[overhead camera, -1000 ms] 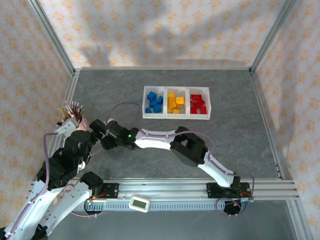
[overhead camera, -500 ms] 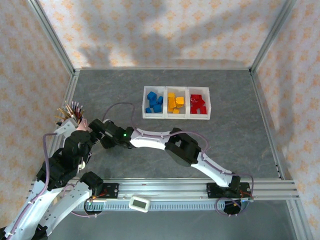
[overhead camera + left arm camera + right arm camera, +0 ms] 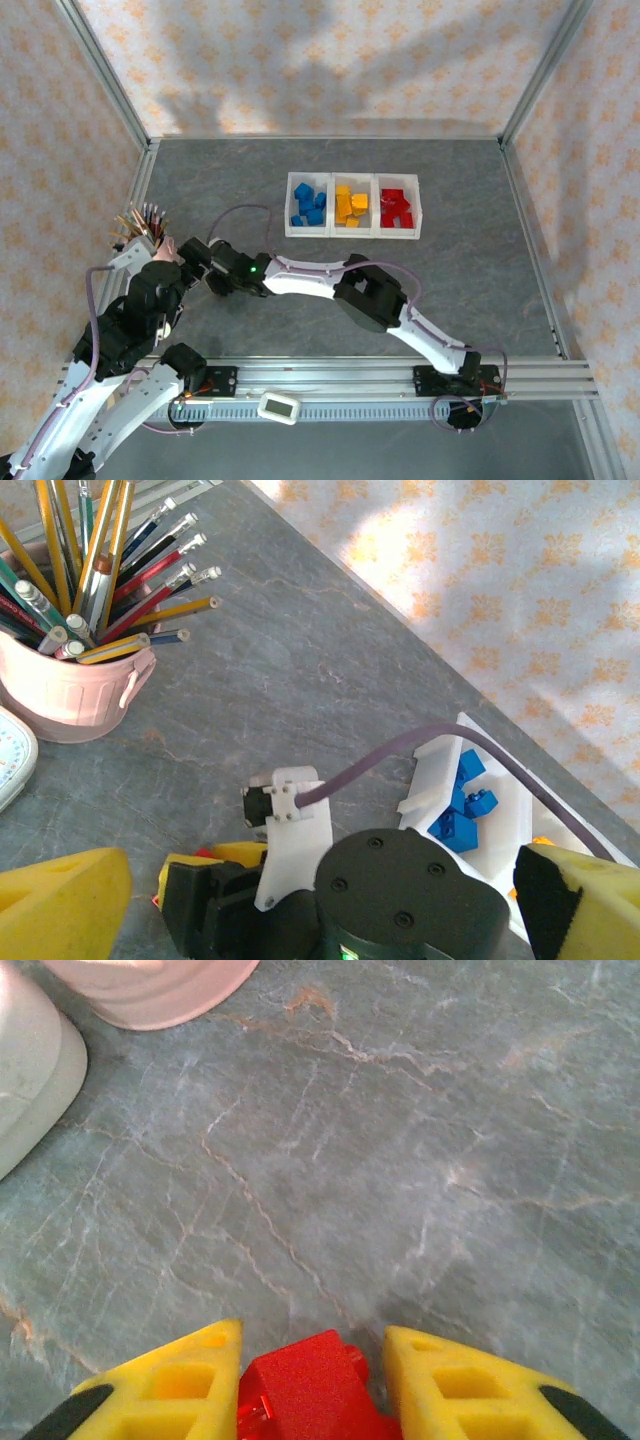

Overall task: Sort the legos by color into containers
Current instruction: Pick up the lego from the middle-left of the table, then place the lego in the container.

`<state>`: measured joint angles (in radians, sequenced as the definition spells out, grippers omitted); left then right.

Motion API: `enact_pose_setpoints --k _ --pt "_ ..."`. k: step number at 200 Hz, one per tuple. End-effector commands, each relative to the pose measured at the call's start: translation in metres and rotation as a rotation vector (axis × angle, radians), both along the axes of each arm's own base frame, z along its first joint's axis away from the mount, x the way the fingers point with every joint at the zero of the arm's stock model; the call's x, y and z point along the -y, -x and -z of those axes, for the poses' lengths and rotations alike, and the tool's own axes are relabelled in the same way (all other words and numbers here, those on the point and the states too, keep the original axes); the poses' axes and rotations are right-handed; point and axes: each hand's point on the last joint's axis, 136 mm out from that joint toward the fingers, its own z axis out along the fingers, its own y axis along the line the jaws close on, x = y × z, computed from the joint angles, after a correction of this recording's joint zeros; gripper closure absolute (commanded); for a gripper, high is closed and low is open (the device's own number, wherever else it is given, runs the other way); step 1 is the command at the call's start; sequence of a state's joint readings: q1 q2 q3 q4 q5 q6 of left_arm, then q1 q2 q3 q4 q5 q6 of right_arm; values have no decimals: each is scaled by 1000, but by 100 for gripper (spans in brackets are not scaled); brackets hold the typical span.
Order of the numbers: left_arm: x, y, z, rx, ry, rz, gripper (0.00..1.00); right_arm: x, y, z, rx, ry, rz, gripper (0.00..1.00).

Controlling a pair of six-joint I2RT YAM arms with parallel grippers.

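Note:
A red lego lies on the grey table at the left, just in front of the pink pencil cup. My right gripper is shut on it, the yellow fingers pressed against its sides. From above, the right gripper reaches far left across the table. My left gripper hangs open above the right wrist, its yellow fingertips wide apart and holding nothing. The containers stand at the back centre as three joined white bins, with blue legos, yellow legos and red legos in them.
A pink cup of pencils stands at the far left, close to both grippers. A white rounded object lies beside the cup. The right arm's purple cable arcs over the table. Metal frame rails edge the table.
The right gripper's jaws have closed in onto the red lego, and the right arm has shifted slightly left. The left gripper has stayed open and still.

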<state>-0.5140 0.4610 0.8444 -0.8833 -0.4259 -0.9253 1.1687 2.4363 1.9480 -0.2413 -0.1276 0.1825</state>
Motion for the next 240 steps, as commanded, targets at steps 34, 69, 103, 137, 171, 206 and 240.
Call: enact_pose_setpoints --k 34,69,103,137,171,206,240 --pt "20 -15 -13 16 18 85 1 45 -19 -87 34 -134 93 76" --pt "47 -33 -17 44 23 197 1 121 -44 -114 41 -154 243 76" --pt "83 -57 -15 52 43 326 1 217 -77 -133 71 -147 445 76" --pt "116 -85 -1 34 51 428 1 316 -114 -145 94 -131 664 75" --pt "148 -112 9 22 72 514 1 419 -151 -142 122 -108 911 75" --pt "173 -132 14 39 94 575 1 468 -181 -129 119 -107 1019 75" --pt "184 -142 18 61 87 594 1 486 -205 -108 142 -32 1082 74"
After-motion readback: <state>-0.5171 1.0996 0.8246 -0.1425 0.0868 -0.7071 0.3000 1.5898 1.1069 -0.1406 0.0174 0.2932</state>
